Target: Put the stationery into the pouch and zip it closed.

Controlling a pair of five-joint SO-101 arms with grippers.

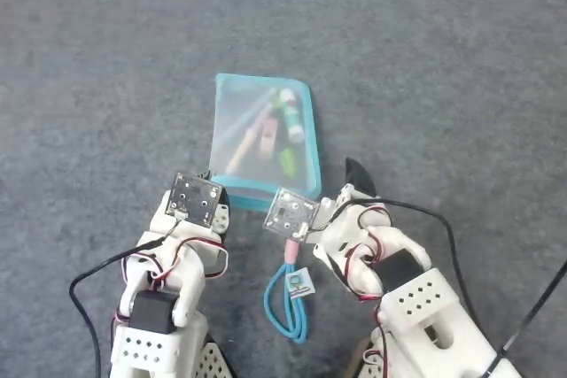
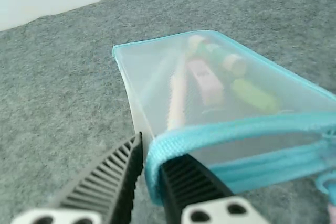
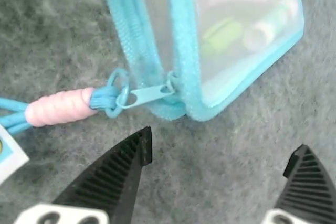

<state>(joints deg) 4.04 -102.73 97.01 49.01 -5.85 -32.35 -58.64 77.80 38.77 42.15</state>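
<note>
The pouch (image 1: 232, 121) lies flat on the grey fuzzy bench (image 1: 461, 86), in the middle, just in front of both arms. It is see-through with a blue edge. The stationery (image 1: 266, 135) is inside it. There is an orange pencil (image 2: 176, 103), a pink piece (image 2: 207, 82) and a light green pen (image 2: 254, 95), plus a fatter green tube (both its ends are pale).

The left end effector (image 2: 152, 156) is pinched tight on the blue edge of the pouch, at the near corner. One finger is on each side of the edge.

The right end effector (image 3: 224, 142) is wide apart and holds nothing. It hangs just above the bench, near the other near corner of the pouch. The zip pull (image 3: 149, 95) sits right at that corner.

A pink bead (image 3: 58, 107) is tied to the zip pull. A blue cord (image 1: 285, 312) runs from the bead and loops on the bench between the two arms. A small square tag (image 1: 299, 283) lies on the cord.
</note>
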